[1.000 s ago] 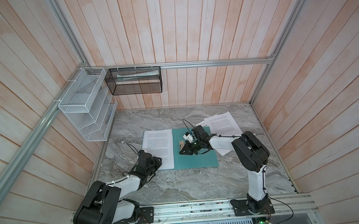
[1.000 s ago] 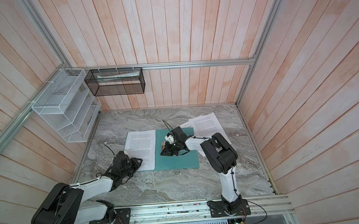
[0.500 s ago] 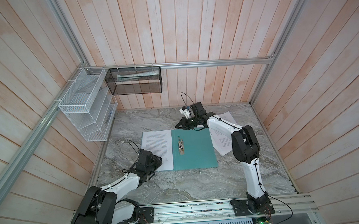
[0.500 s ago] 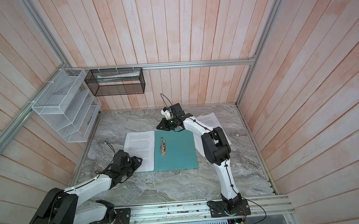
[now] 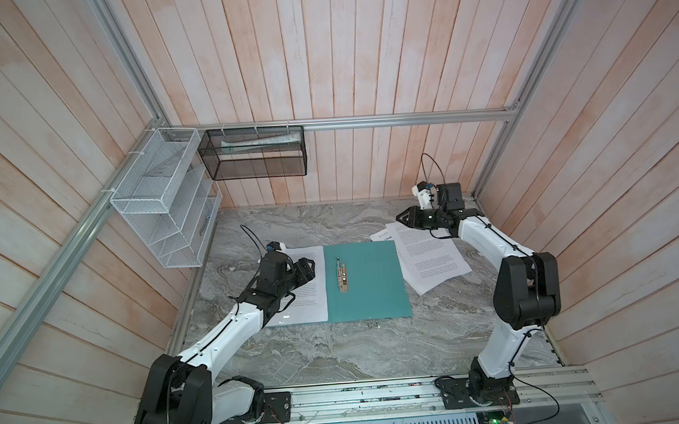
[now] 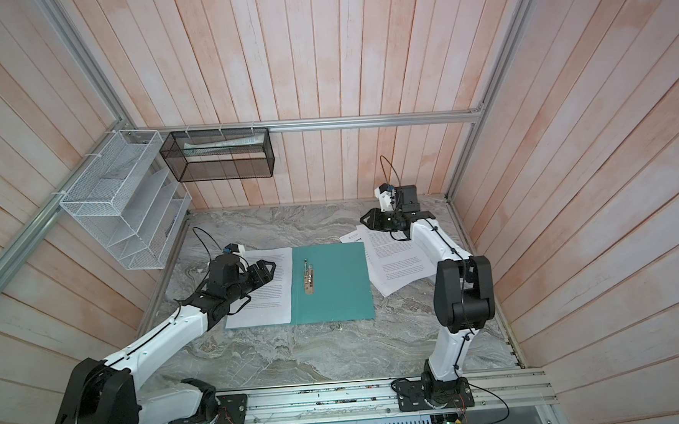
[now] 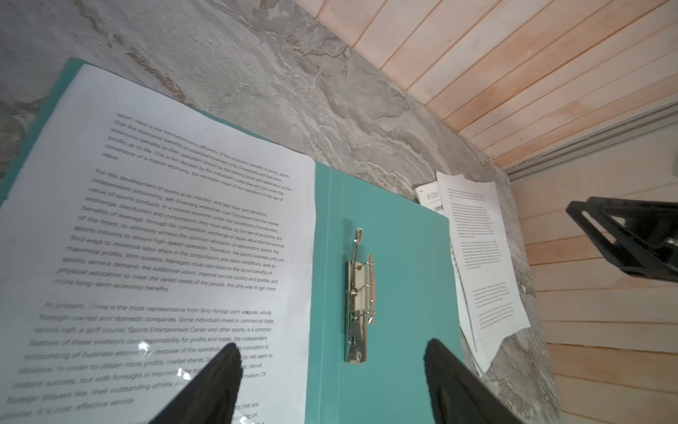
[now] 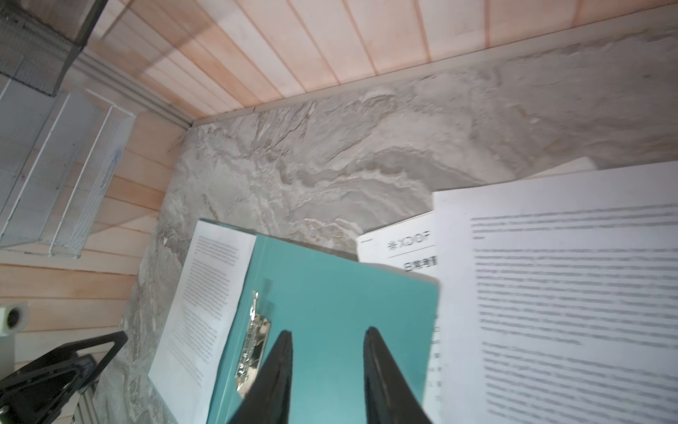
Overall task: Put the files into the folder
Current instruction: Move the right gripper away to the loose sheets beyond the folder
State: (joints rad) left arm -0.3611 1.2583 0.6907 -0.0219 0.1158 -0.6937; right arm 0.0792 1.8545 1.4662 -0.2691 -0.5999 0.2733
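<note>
open folder (image 5: 373, 287), sheet (image 5: 311, 307) beneath left jaws

Teal folder (image 5: 367, 283), white black-printed files (image 5: 432, 260), grey marbled table (image 5: 337, 348), pink plank walls (image 5: 362, 60)

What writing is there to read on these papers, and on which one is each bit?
"For the development of sports as an industry": left sheet, on the open flap of the folder.
"At present, China is the most representative": same sheet, lower down.
"XDOF": heading of the logo sheet, half covered.
Chinese characters under it: cut off.
The top sheet over it: blurred, unreadable.
</note>
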